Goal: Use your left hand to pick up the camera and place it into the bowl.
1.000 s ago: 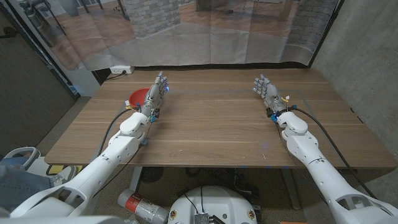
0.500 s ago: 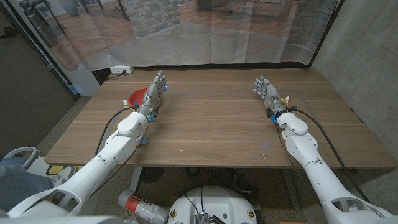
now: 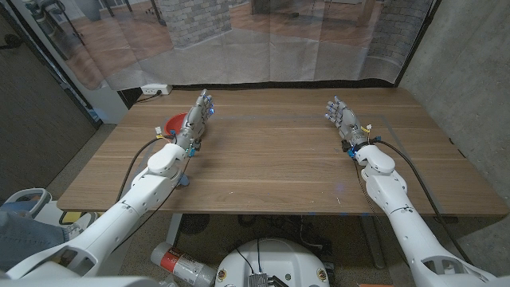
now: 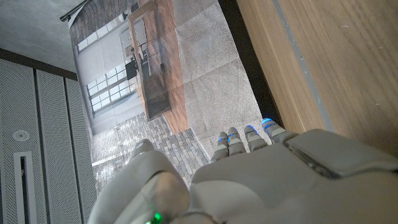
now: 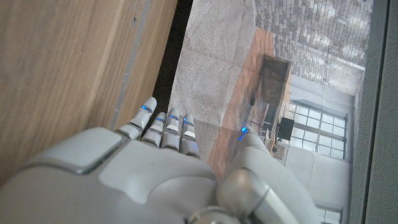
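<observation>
Head view: left robot hand [image 3: 197, 121] raised over bench [image 3: 271, 151], fingers apart, holding nothing, partly covering red bowl [image 3: 173, 124]; right robot hand [image 3: 343, 119] likewise spread, empty.
Left wrist view: fingers [image 4: 249, 138] extended past bench edge.
Right wrist view: fingers [image 5: 163, 127] extended, empty.

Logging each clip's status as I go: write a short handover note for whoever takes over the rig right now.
Left hand: holds nothing, fingers straight, raised near the table's far left, beside the red bowl.
Right hand: holds nothing, fingers apart, at the table's far right.
Bowl: partly hidden behind the left hand; its contents cannot be seen.
Camera: I cannot spot it on the wooden table.
Done: cannot confirm the placement.
Left: check the bowl; if the camera isn't in it, find it and place it with the left hand.
</observation>
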{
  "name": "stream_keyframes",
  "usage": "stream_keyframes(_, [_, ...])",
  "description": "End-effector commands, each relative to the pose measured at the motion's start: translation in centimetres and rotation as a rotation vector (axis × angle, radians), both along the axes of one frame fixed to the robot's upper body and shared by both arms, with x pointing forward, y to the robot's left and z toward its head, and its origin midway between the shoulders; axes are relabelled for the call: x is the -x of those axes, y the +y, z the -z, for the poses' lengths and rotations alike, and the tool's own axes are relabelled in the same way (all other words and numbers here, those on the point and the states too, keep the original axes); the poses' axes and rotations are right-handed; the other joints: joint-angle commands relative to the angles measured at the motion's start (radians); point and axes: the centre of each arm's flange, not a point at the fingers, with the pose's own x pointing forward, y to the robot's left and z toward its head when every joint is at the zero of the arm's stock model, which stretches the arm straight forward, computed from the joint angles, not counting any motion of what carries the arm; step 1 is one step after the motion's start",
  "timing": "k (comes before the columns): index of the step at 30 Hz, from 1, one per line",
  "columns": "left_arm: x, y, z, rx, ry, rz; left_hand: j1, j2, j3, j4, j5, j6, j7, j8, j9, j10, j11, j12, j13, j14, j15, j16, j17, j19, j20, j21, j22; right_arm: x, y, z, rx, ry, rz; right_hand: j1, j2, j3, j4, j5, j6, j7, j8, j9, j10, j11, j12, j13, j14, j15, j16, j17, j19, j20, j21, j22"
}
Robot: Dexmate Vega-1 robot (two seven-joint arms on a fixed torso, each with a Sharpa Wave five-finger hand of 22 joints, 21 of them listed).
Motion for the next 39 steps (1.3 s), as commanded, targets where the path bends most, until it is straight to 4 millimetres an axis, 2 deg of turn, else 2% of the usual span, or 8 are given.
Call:
stream_keyframes(1, [1.4, 0.6, 0.0, -0.02, -0.026, -0.011, 0.013, 0.005, -0.003, 0.001, 0.005, 0.005, 0.002, 0.004, 0.005, 0.005, 0.002, 0.004, 0.003, 0.0, 0.003, 0.007, 0.003, -0.003, -0.026, -0.007, 0.002, 0.2, 0.2, 0.0, 0.0, -0.008, -0.002, 0.012, 0.005, 0.001, -0.008, 0.006, 0.007, -0.001, 0.005, 0.003, 0.007, -0.004, 0.005, 0.005, 0.009, 0.001, 0.001, 0.002, 0.005, -0.028, -0.003, 0.005])
stream_keyframes(12, [2.6, 1.4, 0.1, -0.026, -0.053, -0.024, 0.016, 0.007, -0.004, 0.0, 0.005, 0.008, 0.002, 0.004, 0.005, 0.008, 0.002, 0.003, 0.003, 0.003, 0.002, 0.008, 0.003, -0.001, -0.023, -0.011, 0.002, 0.3, 0.4, -0.3, 0.005, -0.012, 0.0, 0.011, 0.006, 0.0, -0.009, 0.006, 0.008, -0.002, 0.005, 0.003, 0.007, -0.003, 0.005, 0.005, 0.008, 0.002, 0.001, 0.002, 0.007, -0.028, -0.009, 0.005])
stream_keyframes(26, [3.7, 1.3, 0.3, -0.052, -0.079, -0.038, 0.02, 0.01, -0.006, 0.0, 0.004, 0.017, 0.0, 0.005, 0.006, 0.015, 0.004, 0.004, 0.003, 0.01, 0.003, 0.009, 0.003, 0.002, -0.019, -0.015, 0.002, 0.5, 0.4, -0.2, 0.006, -0.014, 0.002, 0.011, 0.006, -0.001, -0.011, 0.006, 0.01, -0.004, 0.006, 0.003, 0.007, -0.005, 0.005, 0.005, 0.01, 0.0, 0.001, 0.002, 0.009, -0.028, -0.015, 0.006])
stream_keyframes(39, [4.8, 1.3, 0.4, -0.084, -0.109, -0.066, 0.023, 0.013, -0.008, -0.001, 0.003, 0.021, 0.009, 0.005, 0.006, 0.019, 0.012, 0.004, 0.003, 0.016, 0.01, 0.009, 0.003, 0.008, -0.018, -0.019, 0.003, 0.3, 0.3, -0.2, 0.002, -0.013, 0.001, 0.011, 0.007, -0.001, -0.013, 0.006, 0.01, -0.004, 0.005, 0.003, 0.008, -0.004, 0.005, 0.005, 0.01, -0.001, 0.001, 0.002, 0.012, -0.028, -0.02, 0.006])
